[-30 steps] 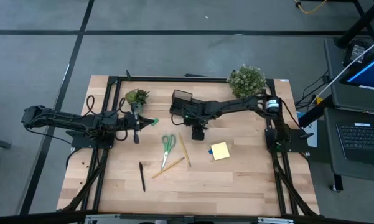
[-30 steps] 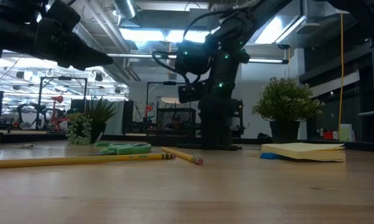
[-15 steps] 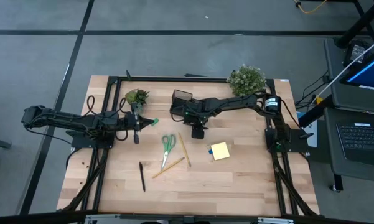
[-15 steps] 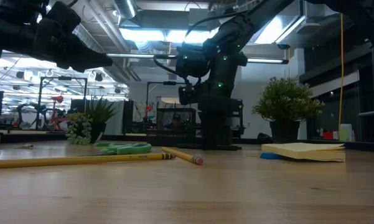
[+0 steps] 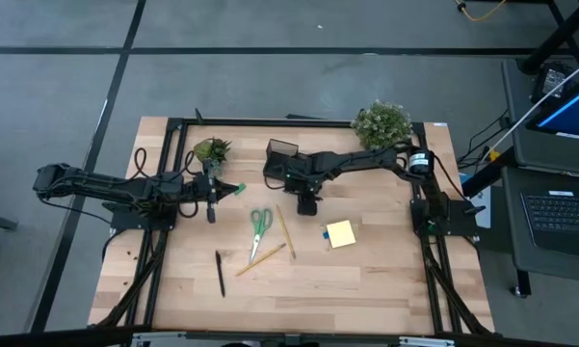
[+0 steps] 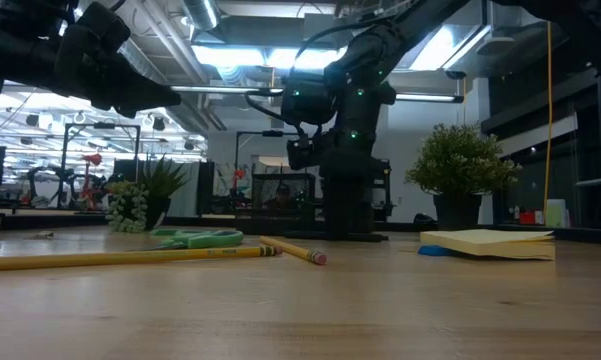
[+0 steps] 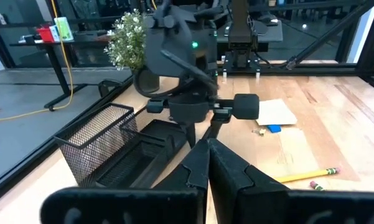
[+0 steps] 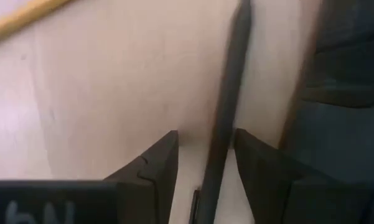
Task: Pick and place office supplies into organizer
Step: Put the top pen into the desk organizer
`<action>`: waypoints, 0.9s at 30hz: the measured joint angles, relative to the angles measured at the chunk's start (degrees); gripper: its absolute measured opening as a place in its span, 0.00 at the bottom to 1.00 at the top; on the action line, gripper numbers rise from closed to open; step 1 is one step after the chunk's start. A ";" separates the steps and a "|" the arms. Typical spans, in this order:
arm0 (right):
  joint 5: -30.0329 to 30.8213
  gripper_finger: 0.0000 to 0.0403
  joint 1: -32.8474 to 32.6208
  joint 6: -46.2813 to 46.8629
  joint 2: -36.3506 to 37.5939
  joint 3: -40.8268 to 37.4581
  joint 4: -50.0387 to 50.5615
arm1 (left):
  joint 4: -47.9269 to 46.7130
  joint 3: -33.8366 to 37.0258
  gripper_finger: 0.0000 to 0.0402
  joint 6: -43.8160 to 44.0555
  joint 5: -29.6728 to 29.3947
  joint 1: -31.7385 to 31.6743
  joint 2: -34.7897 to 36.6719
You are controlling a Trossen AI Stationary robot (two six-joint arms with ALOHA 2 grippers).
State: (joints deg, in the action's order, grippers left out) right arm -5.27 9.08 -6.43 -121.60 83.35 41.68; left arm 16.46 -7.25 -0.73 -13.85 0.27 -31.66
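Mesh organizer sat beside the right gripper, whose parted fingers straddled a black pen on the table; left gripper hovered clenched, empty.

Through my right arm's wrist camera I look close down on the pale wooden tabletop. My right gripper has its two dark fingers spread apart, and a slim black pen lies lengthwise in the gap between them. A yellow wooden pencil crosses one corner. A dark, blurred shape fills one side.
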 joint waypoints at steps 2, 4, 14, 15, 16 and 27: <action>2.38 0.39 -1.42 -1.21 0.00 -0.02 0.40 | -0.01 0.00 0.01 0.00 0.01 0.00 -0.01; 5.34 0.39 -2.71 -1.58 0.00 -0.02 1.00 | -0.01 0.00 0.01 -0.02 0.01 0.00 0.00; 5.56 0.39 -4.02 -3.38 0.00 -0.09 1.71 | 0.01 0.00 0.01 -3.71 0.03 0.00 0.00; 5.45 0.39 -3.87 -4.21 0.00 -0.09 1.71 | 0.01 0.00 0.01 -3.97 0.01 0.00 -0.01; 5.26 0.39 -3.69 -4.70 0.00 -0.09 1.70 | 0.01 0.00 0.01 -4.01 0.02 0.00 0.00; 2.13 0.23 -0.88 -9.72 -0.02 -0.11 1.71 | -0.03 0.00 0.01 -0.61 0.03 0.00 0.00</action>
State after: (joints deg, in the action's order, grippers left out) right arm -3.14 8.19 -16.15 -121.62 83.24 43.40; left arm 16.43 -7.25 -1.34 -13.82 0.27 -31.66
